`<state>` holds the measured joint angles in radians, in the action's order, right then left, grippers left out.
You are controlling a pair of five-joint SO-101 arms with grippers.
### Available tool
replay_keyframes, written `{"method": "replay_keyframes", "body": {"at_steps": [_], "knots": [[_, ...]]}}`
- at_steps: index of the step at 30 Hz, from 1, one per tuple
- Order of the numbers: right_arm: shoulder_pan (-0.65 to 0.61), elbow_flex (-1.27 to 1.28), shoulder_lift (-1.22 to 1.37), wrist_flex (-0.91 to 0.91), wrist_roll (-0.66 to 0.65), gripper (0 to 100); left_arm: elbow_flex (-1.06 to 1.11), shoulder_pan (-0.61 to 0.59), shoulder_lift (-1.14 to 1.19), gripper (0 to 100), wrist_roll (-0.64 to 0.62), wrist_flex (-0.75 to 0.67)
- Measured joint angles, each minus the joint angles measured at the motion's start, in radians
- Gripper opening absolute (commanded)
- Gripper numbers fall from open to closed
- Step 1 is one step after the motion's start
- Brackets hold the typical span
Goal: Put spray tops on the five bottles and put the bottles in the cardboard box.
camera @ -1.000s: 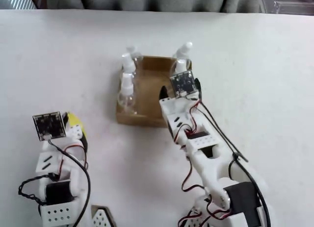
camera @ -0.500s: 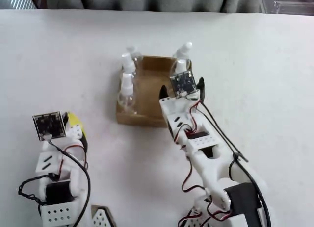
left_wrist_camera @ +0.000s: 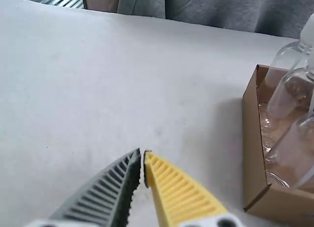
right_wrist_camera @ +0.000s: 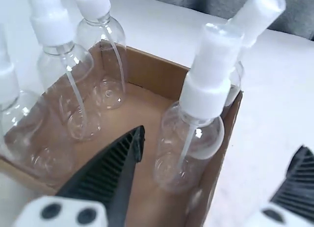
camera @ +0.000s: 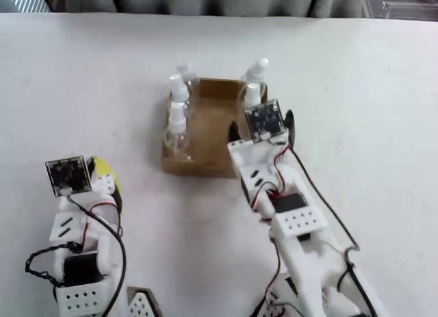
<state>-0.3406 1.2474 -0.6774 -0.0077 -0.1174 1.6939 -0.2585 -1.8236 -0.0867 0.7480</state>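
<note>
1. Over the table (camera: 356, 70), from the high view: the cardboard box (camera: 198, 165) sits mid-table, with bottles (camera: 176, 118) standing along two of its sides, white tops on. The right gripper (camera: 262, 125) hangs over the box's right-hand wall, one black jaw on each side of it. The left gripper (camera: 102, 172) sits near the front of the table, well apart from the box.

2. Left wrist view: the grey and yellow jaws are pressed together tip to tip with nothing between them, above bare table. A corner of the box lies nearby, with clear bottles inside it.

3. Right wrist view: the jaws are spread wide, one inside the box and the other outside its wall. The nearest bottle (right_wrist_camera: 189, 148) stands upright between them just inside that wall, its spray top (right_wrist_camera: 208, 70) fitted. Neither jaw appears to touch it. Three more capped bottles line the opposite wall. A fifth bottle (right_wrist_camera: 238, 77) stands just behind the nearest one with its top leaning. Whether its base is inside the box I cannot tell.

4. Judgement: all five tops look fitted and boxing looks nearly or fully finished, with the right gripper at the release of a placed bottle. The next move calls for lifting clear with the jaws kept wide, so that neither jaw clips the nearest bottle or the wall. Then the leaning bottle needs checking.
</note>
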Motion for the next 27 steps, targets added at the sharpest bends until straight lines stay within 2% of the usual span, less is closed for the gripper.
{"method": "replay_keyframes", "body": {"at_steps": [7, 14, 16, 22, 27], "knots": [[0.04, 0.169, -0.336, 0.147, 0.0, 37.2, 0.0, 0.0, 0.0, 2, 0.0, 0.0], [0.192, 0.272, -0.66, 0.361, 0.0, 13.5, 0.0, 0.0, 0.0, 2, 0.0, 0.0], [0.222, 0.296, -0.743, 0.411, 0.0, 9.8, 0.0, 0.0, 0.0, 2, 0.002, 0.0], [0.285, 0.328, -0.947, 0.566, 0.0, 8.4, 0.0, 0.0, 0.0, 2, 0.021, 0.002], [0.293, 0.328, -1.076, 0.773, 0.0, 8.4, 0.0, 0.0, 0.0, 2, 0.135, 0.058]]}}
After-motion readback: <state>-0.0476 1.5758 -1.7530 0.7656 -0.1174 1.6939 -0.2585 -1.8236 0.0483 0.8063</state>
